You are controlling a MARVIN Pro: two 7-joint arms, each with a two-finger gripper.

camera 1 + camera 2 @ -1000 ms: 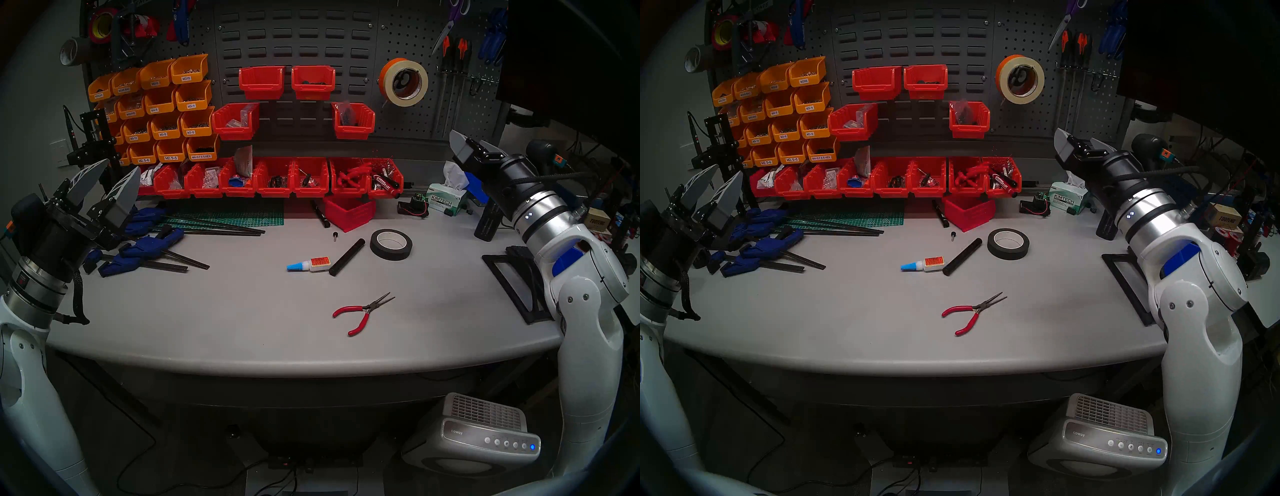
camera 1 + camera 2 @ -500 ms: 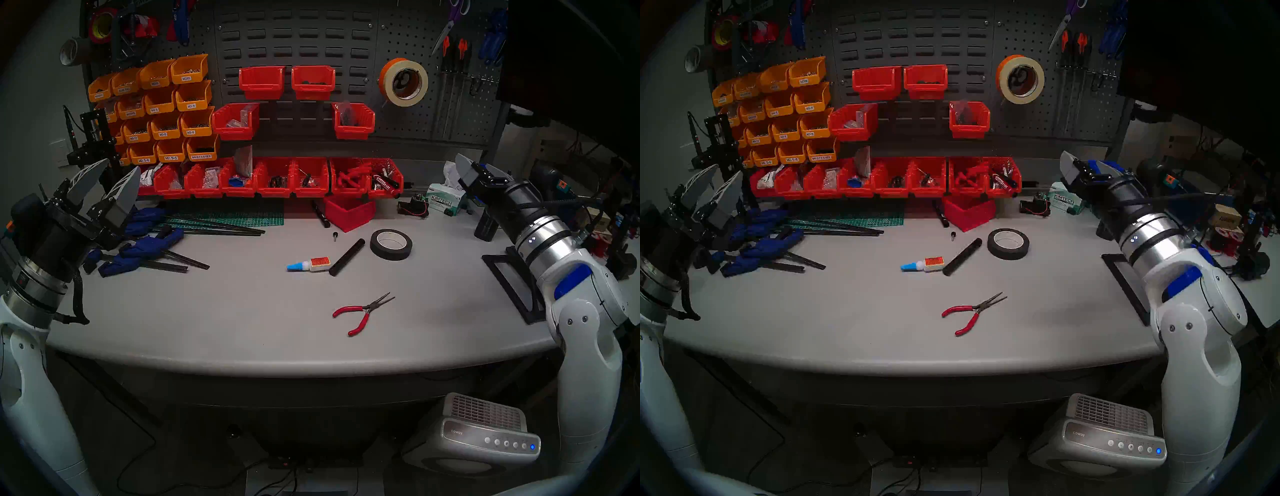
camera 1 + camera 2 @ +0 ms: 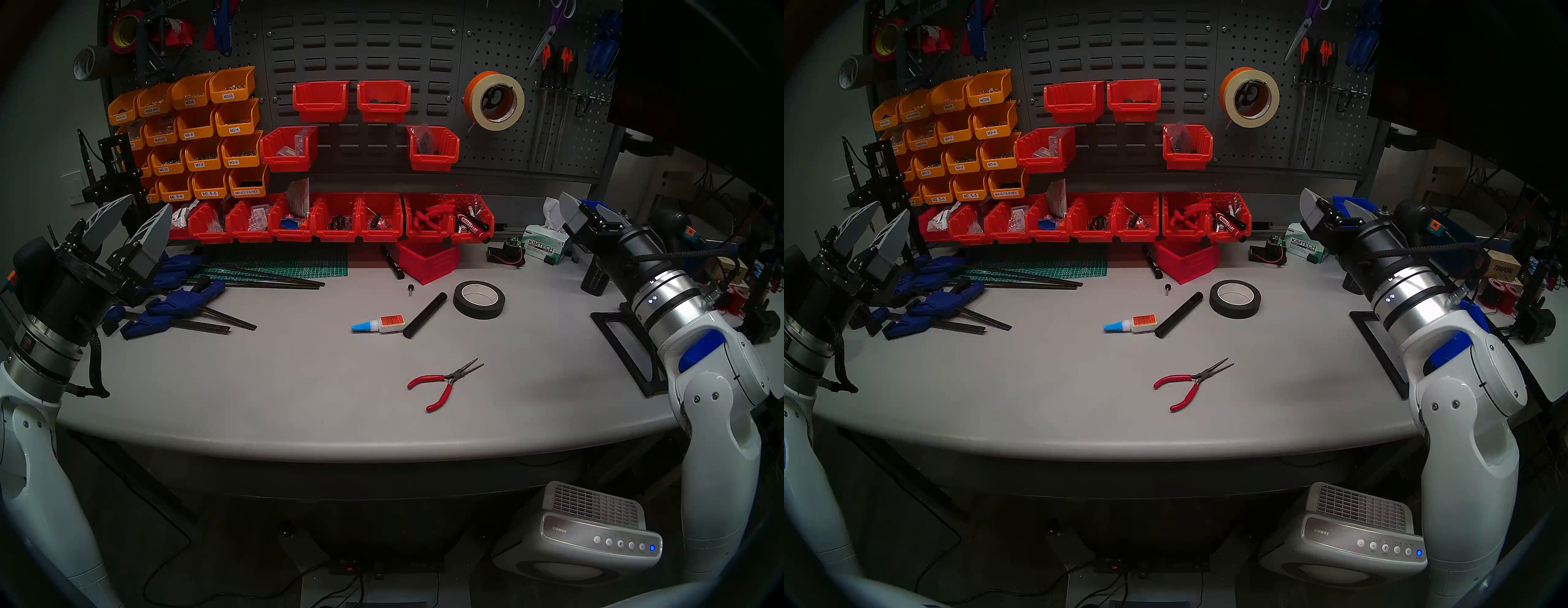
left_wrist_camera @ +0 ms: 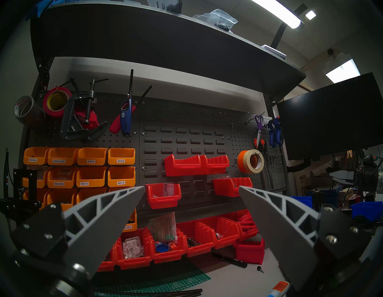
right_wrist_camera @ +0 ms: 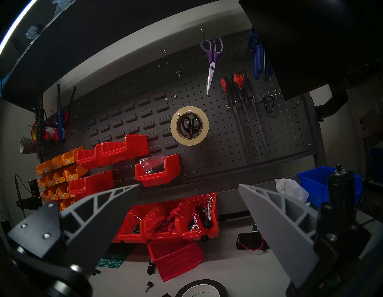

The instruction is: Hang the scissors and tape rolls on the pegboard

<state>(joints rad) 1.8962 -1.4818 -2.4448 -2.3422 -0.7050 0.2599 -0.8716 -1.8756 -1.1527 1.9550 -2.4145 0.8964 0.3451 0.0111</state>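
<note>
On the dark perforated pegboard [image 3: 509, 153] at the back right, a wide orange tape roll [image 3: 470, 99] and a slimmer cream tape roll [image 3: 494, 124] hang together on hooks. The small black-handled scissors [image 5: 191, 124] hang on the board and show through the rolls' holes. Well below and to the right of them, over the table's back right corner, my right gripper [image 3: 581, 201] is open and empty and points at the board. Far from the pegboard, at the table's left edge, my left gripper [image 3: 147, 204] is also open and empty.
A black tape roll [image 3: 479, 312], a black tube [image 3: 424, 314], a glue bottle [image 3: 377, 325] and red pliers [image 3: 441, 382] lie mid-table. Blue clamps [image 3: 169, 305] lie at the left. Red bins [image 3: 339, 218] line the back. Purple scissors [image 5: 211, 60] and screwdrivers [image 5: 238, 83] hang to the right of the rolls.
My right arm has dropped and drawn back from the pegboard toward the table's back right corner, its gripper open throughout. The left arm has stayed still.
</note>
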